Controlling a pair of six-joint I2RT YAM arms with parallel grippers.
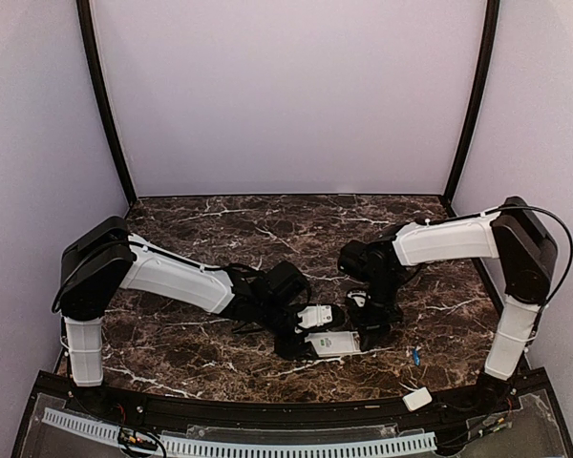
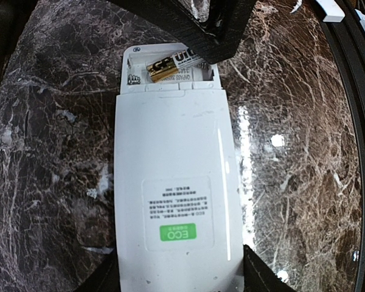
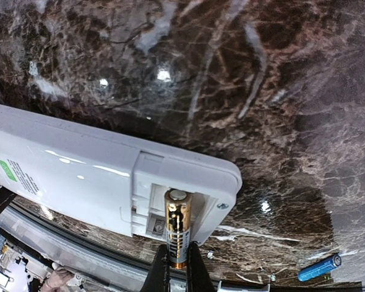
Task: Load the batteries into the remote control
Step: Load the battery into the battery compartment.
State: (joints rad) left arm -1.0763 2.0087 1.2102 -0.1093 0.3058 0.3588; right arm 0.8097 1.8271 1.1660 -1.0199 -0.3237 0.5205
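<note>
The white remote control [image 2: 176,182] lies back up, low over the marble table, its battery bay [image 2: 170,70] uncovered. My left gripper [image 2: 181,272] is shut on it, one finger against each long side at the end away from the bay. My right gripper [image 3: 177,263] is shut on a gold-and-black battery [image 3: 177,222]. That battery's far end sits inside the bay [image 3: 182,213], and the slot beside it shows a bare spring. In the top view both grippers meet over the remote [image 1: 332,342]. A blue battery [image 3: 319,267] lies loose on the table to the right.
A small white cover piece [image 1: 417,399] rests by the table's near right edge, just in front of the blue battery [image 1: 414,356]. A black rail and a slotted white strip [image 1: 239,441] run along the near edge. Purple walls enclose the table on three sides.
</note>
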